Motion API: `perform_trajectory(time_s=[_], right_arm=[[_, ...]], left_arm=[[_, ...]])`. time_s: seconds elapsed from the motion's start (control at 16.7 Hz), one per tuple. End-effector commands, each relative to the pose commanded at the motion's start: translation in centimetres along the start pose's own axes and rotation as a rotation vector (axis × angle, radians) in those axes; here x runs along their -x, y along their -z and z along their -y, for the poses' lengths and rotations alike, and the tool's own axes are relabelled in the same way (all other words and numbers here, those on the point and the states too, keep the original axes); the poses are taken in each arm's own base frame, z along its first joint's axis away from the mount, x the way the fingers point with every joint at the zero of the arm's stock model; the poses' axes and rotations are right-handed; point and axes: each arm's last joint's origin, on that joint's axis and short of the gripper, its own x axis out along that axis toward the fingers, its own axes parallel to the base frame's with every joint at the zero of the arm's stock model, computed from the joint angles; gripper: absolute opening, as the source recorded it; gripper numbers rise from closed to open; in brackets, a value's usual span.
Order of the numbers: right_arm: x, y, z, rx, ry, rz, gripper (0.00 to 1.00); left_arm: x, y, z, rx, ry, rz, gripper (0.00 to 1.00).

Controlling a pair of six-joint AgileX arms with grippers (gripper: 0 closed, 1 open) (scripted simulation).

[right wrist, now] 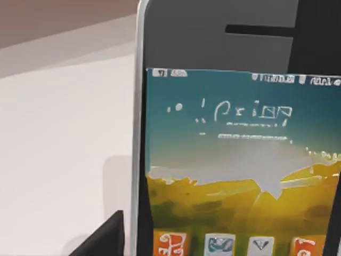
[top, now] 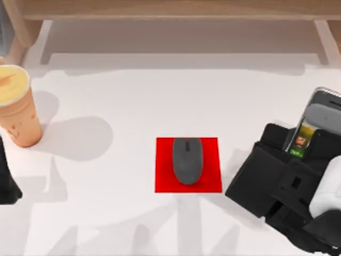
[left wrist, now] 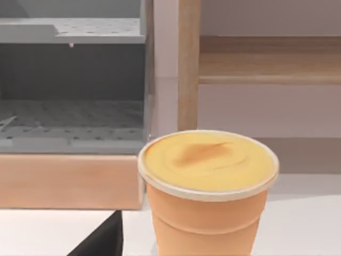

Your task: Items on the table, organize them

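The dark grey mouse [top: 187,160] lies on the red mat [top: 164,182] at the middle of the table [top: 106,218]. At the far left stands the tan paper cup [top: 17,106], filled to its yellowish top [left wrist: 208,160]. My left gripper [top: 4,157] sits just in front of it, open; one finger [left wrist: 104,240] shows apart from the cup wall. At the right, my right gripper [top: 298,143] is open at the smartphone [top: 315,120], which is tilted. Its colourful screen [right wrist: 240,160] is close up, with a finger [right wrist: 104,237] beside its edge.
A light wooden shelf unit [top: 170,10] runs along the back of the table. A grey perforated rack [left wrist: 69,80] sits in its left end, just behind the cup. Bare tabletop lies between the cup and the mat.
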Motion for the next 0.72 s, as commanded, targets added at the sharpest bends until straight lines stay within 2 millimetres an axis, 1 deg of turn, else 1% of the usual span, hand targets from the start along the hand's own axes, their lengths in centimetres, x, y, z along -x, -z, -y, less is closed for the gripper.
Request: perform_trajectory(time_s=[0.12,0.48,0.6,0.72], right_arm=[[0.4,0.1,0.2,-0.002,-0.001,0.001,1.00],[0.3,0.1,0.3,-0.005,-0.002,-0.010,1.00],[0.2,-0.2,1.1,-0.032,-0.024,-0.054,1.00],[-0.1,-0.6,2.4,-0.088,-0.063,-0.126,1.00]], left_arm=[[0.0,0.0,0.0,0.000,0.000,0.000,1.00],[0.0,0.0,0.0,0.000,0.000,0.000,1.00],[0.0,0.0,0.0,0.000,0.000,0.000,1.00],[0.0,0.0,0.0,0.000,0.000,0.000,1.00]])
